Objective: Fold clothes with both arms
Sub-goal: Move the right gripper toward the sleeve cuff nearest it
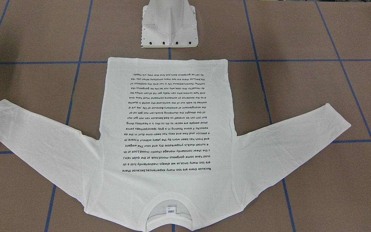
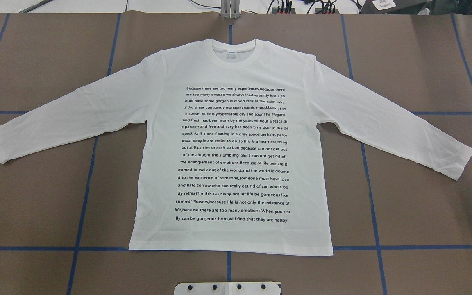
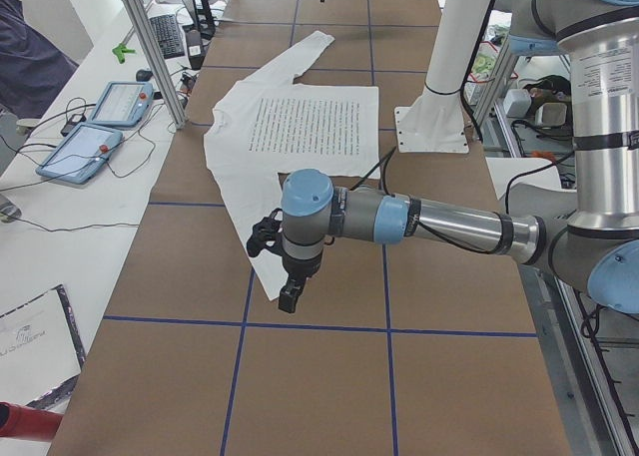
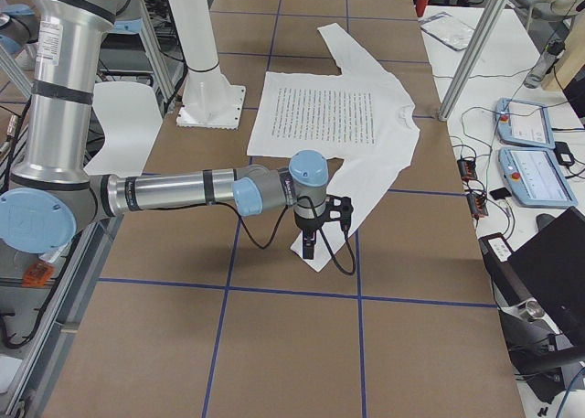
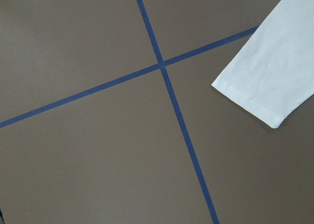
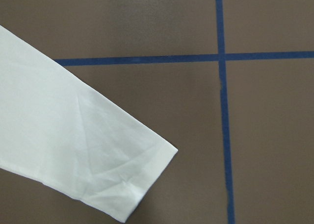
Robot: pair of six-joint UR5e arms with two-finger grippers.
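Note:
The white long-sleeved T-shirt [image 2: 232, 65] lies flat on the brown table, text side up, sleeves spread, collar [image 1: 169, 217] away from the robot. It also shows in the front view [image 1: 169, 190]. My left gripper [image 3: 290, 294] shows only in the exterior left view, hanging over the near sleeve's cuff [image 5: 267, 87]. My right gripper [image 4: 308, 244] shows in the exterior right view, over the other cuff [image 6: 98, 165], and at the top edge of the exterior left view. Both are open. No fingers show in the wrist views.
The white metal pedestal [image 1: 169, 29] stands just behind the shirt's hem. Blue tape lines [image 2: 84, 192] grid the table. Side benches with tablets [image 3: 100, 127] and control boxes [image 4: 530, 153] flank the table, with aluminium posts [image 3: 150, 47] at its edges.

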